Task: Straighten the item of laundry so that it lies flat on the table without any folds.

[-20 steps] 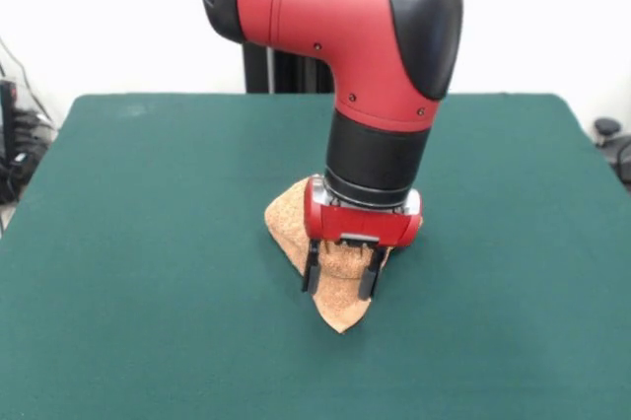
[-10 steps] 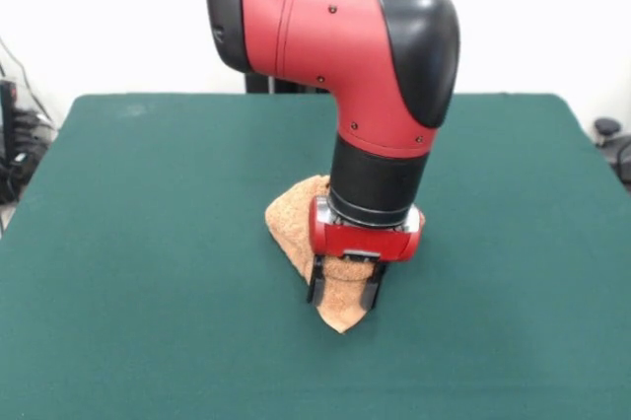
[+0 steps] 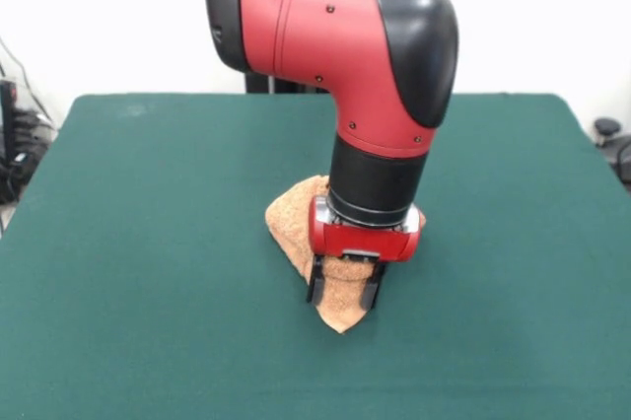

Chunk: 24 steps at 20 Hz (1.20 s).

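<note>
Hand (image 3: 343,288) is down at the towel (image 3: 293,221), its two black fingers (image 3: 315,282) spread apart, straddling the near pointed corner of the cloth without pinching it. Front view (the only one): towel lies bunched and folded near the middle of the green tabletop (image 3: 138,243), mostly hidden behind the red arm (image 3: 345,45).

Single front view from across the table (image 3: 148,243), facing the robot arm (image 3: 345,45), slightly raised, fairly close.
</note>
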Available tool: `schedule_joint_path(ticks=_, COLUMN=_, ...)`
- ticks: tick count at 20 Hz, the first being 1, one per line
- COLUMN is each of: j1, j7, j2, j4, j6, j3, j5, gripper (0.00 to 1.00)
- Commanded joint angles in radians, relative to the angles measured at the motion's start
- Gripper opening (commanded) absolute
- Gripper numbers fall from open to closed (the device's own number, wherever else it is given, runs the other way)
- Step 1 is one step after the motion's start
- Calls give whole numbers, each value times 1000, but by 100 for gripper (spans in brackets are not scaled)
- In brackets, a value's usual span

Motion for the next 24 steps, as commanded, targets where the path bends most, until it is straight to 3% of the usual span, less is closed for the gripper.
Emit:
schedule_joint_path(ticks=1, j1=40, j7=258, j2=27, j4=163, j6=-10, j3=63, j5=34, gripper=100)
schedule_joint_path(ticks=17, j1=102, j7=293, j2=-67, j4=286, j6=8, j3=61, j5=63, gripper=100)
schedule_joint_path(ticks=24, j1=168, j7=317, j2=-123, j4=304, j6=77, j3=40, j5=97, gripper=100)
